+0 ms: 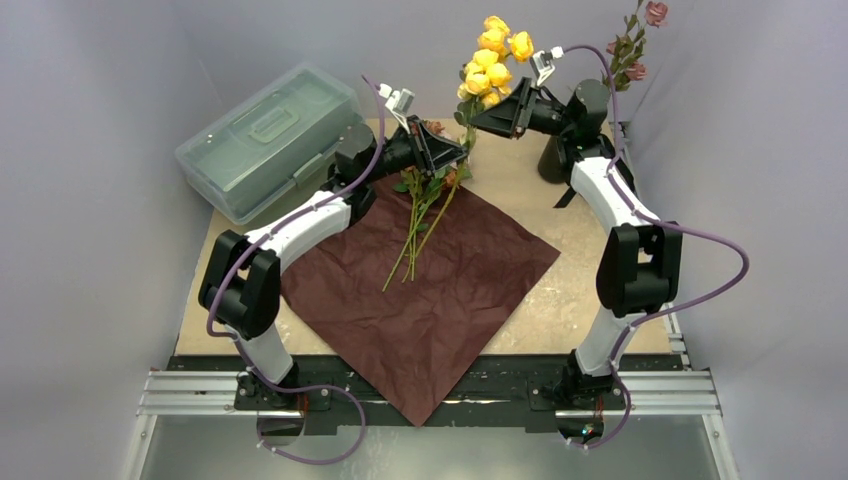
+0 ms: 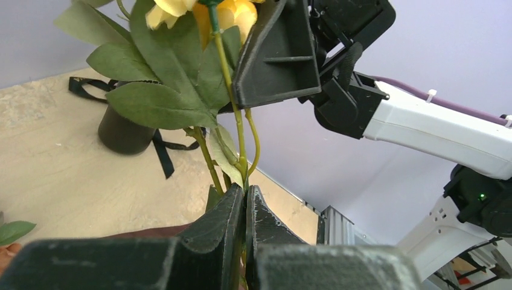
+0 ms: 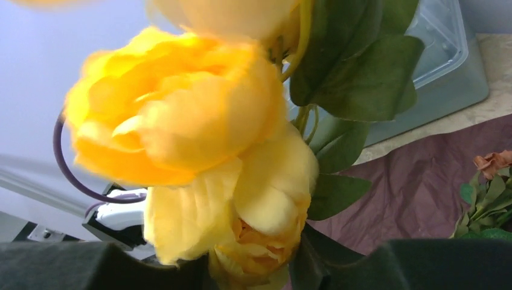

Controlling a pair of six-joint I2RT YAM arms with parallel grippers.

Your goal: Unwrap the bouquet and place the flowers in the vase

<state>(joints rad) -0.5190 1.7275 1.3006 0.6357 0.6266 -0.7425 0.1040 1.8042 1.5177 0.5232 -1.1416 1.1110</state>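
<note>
Top view: upper centre, the left tool (image 1: 455,155) is clamped on the stems of the yellow flowers (image 1: 492,60), which stand upright above it. The right tool (image 1: 480,118) sits at those stems just under the blooms; I cannot tell whether it grips. More stems (image 1: 418,230) lie on dark paper (image 1: 440,300) spread over the surface (image 1: 520,190). The black vase (image 1: 553,160) stands upper right, behind the right arm.

Left wrist view: bottom centre, the fingers (image 2: 220,217) press together on green stems. A black ribbon (image 2: 162,158) lies beside the vase at left.

Right wrist view: blurred yellow blooms fill the frame, with a plastic box (image 3: 447,66) upper right.
</note>
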